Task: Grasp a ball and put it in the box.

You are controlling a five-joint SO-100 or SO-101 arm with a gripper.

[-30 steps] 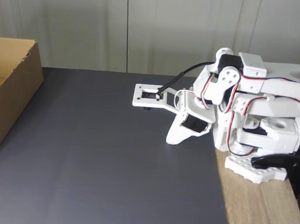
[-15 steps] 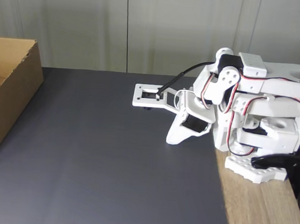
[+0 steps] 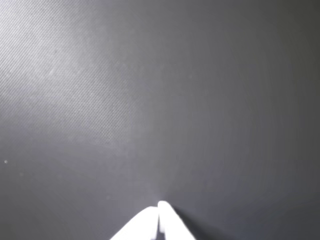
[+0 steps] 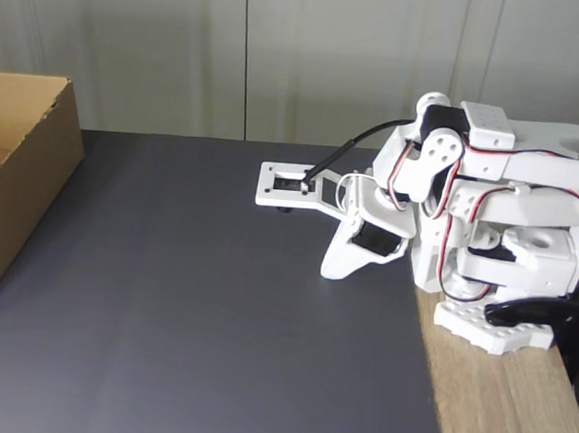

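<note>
Ball: whereabouts not to be told from these pictures; perhaps hidden low behind the near wall of the box, perhaps somewhere off the mat altogether. No grounds for choosing between the two.

Box (image 4: 27,171) at the left edge of the fixed view, open at the top, standing on the dark mat (image 4: 200,330). Only a strip of its inner floor on show, bare brown cardboard.

Well apart from the box, at the right end of the mat: gripper (image 4: 334,266), tip at or just above the mat. In the wrist view, gripper (image 3: 160,212) with both white fingers (image 3: 172,227) pressed together to a point, nothing between them, plain mat ahead.

Behind it, arm (image 4: 490,212) folded back low over its base, clamped to the wooden table (image 4: 494,423) beside the mat. Looks like a rest pose rather than a reach.

Judgement on progress: either nothing begun or everything finished, and hard to say which. No grasp in hand, no carry under way. If not begun, all of it left: finding the ball, opening the fingers, closing on it, crossing the mat to the box, letting go above it.
</note>
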